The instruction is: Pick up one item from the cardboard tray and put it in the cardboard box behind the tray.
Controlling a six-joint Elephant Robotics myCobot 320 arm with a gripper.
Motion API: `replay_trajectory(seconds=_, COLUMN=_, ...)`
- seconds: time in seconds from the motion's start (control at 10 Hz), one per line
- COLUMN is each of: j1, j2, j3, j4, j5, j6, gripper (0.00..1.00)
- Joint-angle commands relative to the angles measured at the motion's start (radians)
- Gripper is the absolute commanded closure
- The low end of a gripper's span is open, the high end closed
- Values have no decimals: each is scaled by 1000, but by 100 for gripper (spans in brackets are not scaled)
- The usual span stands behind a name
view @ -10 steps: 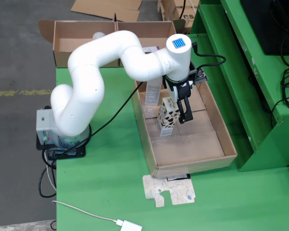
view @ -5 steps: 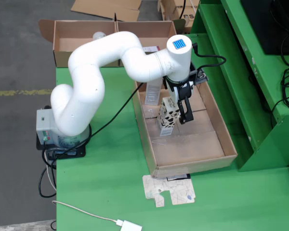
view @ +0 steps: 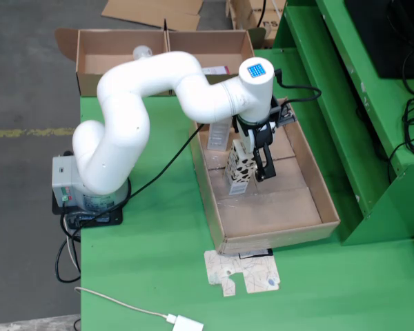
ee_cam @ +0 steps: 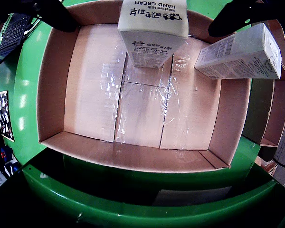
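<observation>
From the fixed view, the gripper (view: 250, 160) had shifted a little toward the near end of the cardboard tray (view: 326, 207) compared with half a second before, and the wrist sat slightly lower and further forward. The spotted carton (view: 239, 167) had not moved with it and still stood in the tray, so the hand was not yet closed on the carton. That suggested the lift had not begun and the hand was still lining up to grasp the carton. A taller pale box (view: 219, 134) stood just behind the hand, on the side the arm must travel toward, and could be clipped if the carton stayed low. A black cable (view: 167, 160) trailed from the wrist across the green table (view: 152, 262), and a flat printed card (view: 243, 272) lay on the table right at the tray's front edge.

From the camera riding on the hand, the carton (ee_cam: 153, 27) filled the top centre, its hand-cream label readable, with dark finger shapes (ee_cam: 237, 14) at either upper corner. The bare, tape-streaked floor of the tray (ee_cam: 90, 85) spread below the hand with nothing else on it there. The second box (ee_cam: 242, 52) appeared lying to the right of the hand, close to the carton but not clearly touching it.
</observation>
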Motion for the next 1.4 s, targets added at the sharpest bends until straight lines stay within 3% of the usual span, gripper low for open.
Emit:
replay_trajectory(seconds=0.0, j1=-8, j2=51, j3=-25, j4=49, j5=-7, j6=2, gripper=0)
replay_trajectory(seconds=1.3, j1=-14, j2=69, j3=-63, j4=64, j5=-1, j6=4, gripper=0)
